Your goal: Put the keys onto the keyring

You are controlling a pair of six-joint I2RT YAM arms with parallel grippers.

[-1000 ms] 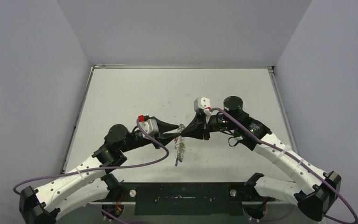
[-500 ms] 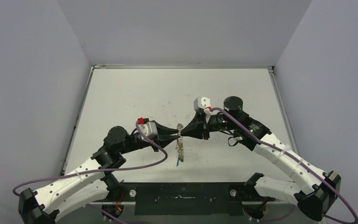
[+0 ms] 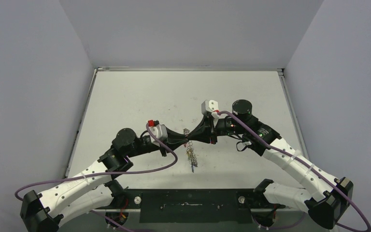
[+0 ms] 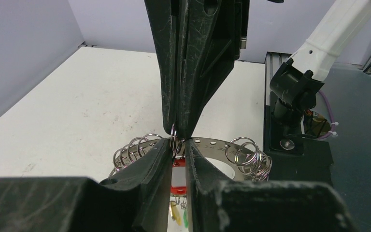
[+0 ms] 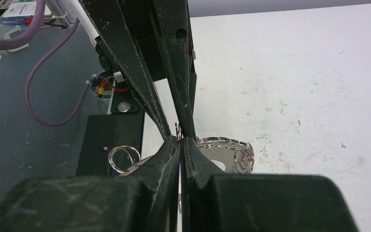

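The keyring (image 4: pixel 212 147), a flat grey ring edged with wire loops (image 5: pixel 227 142), hangs in the air between both grippers above the table's near middle (image 3: pixel 187 133). My left gripper (image 4: pixel 176 145) has its fingertips pinched on a small wire loop at the ring's edge. My right gripper (image 5: pixel 179 140) is shut on the same spot from the opposite side, tip to tip with the left. A red-tagged key (image 4: pixel 178 176) hangs behind the left fingers, with yellow and green tags lower down. The bunch of keys (image 3: pixel 192 159) dangles under the ring.
The white table (image 3: pixel 140 96) is walled in at the back and on both sides. A black mounting rail (image 3: pixel 188 199) runs along the near edge between the arm bases. The right arm's black base (image 4: pixel 294 96) stands at the table's near edge.
My left gripper has narrowed onto the wire loop. The hanging bunch has swung slightly right. The right arm has held still.
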